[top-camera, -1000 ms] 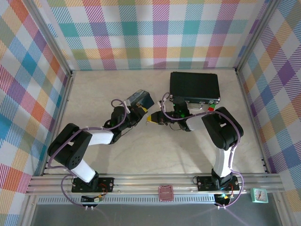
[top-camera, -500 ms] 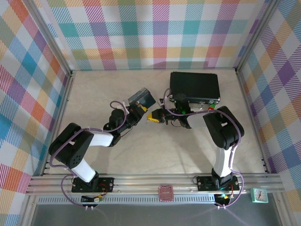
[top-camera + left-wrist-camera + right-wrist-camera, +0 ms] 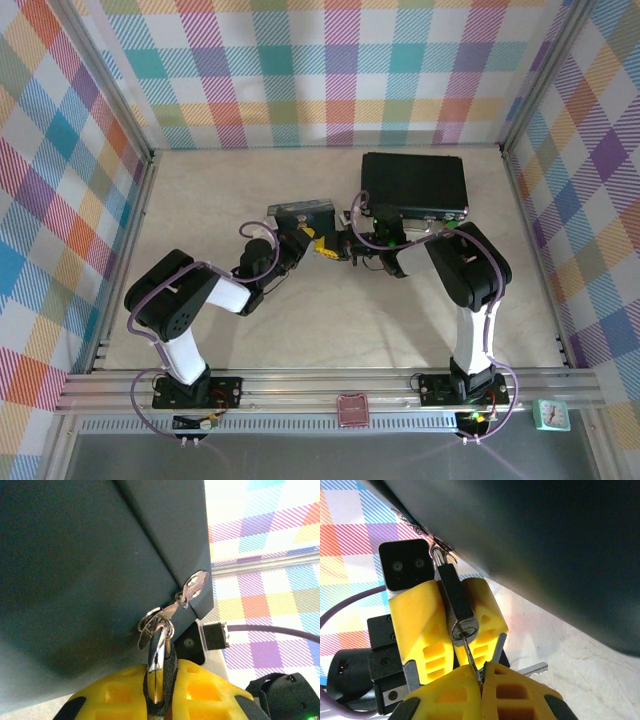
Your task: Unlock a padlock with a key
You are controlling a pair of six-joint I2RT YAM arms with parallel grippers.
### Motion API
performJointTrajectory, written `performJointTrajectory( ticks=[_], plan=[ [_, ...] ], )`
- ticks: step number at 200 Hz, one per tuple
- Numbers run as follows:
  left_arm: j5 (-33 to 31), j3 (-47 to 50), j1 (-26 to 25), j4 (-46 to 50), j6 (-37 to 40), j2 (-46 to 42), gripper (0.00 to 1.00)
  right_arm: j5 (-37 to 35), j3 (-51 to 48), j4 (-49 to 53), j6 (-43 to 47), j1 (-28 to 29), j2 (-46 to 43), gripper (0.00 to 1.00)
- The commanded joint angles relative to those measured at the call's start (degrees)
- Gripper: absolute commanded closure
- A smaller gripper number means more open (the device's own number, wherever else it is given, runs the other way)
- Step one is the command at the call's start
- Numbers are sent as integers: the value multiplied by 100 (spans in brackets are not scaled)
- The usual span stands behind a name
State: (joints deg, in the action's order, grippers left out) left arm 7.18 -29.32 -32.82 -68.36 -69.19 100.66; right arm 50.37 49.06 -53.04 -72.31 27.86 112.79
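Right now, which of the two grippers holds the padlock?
The left gripper: it clamps the padlock by its dark body, while the right gripper pinches the key at the keyhole.

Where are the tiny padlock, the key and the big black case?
padlock [image 3: 455, 597]: right wrist view, on its dark body between the yellow fingers.
key [image 3: 470, 655]: right wrist view, on its thin blade just below the keyhole.
black case [image 3: 413, 183]: top external view, on the middle of its lid.

Mid-table, the padlock [image 3: 456, 602] sits in the left gripper [image 3: 451, 630]. The key [image 3: 470, 659] in the right gripper [image 3: 481, 680] seems lodged in it. A case [image 3: 414, 185] lies behind.
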Motion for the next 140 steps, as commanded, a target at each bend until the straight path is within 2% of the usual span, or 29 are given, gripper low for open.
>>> performJointTrajectory(
  ticks=[1,24,60,100,129,140],
  plan=[
    [835,161,-435,-214,-208,-20,100,-1093,190,-241,657,-34,-173,100],
    [921,164,-492,-99,-196,-153,100,-1179,438,603,1175,-34,-188,100],
    [934,329,-619,-9,-46,-301,100,-1507,634,1134,1125,-33,-286,100],
    [981,471,-656,-436,-222,-157,100,-1733,685,1108,1125,-26,-245,100],
    [652,348,-647,-374,-203,-58,100,-1695,494,952,1179,-35,-312,100],
    [427,284,-647,-274,-174,-22,100,-1718,350,1093,1304,-33,-432,91]
  ],
)
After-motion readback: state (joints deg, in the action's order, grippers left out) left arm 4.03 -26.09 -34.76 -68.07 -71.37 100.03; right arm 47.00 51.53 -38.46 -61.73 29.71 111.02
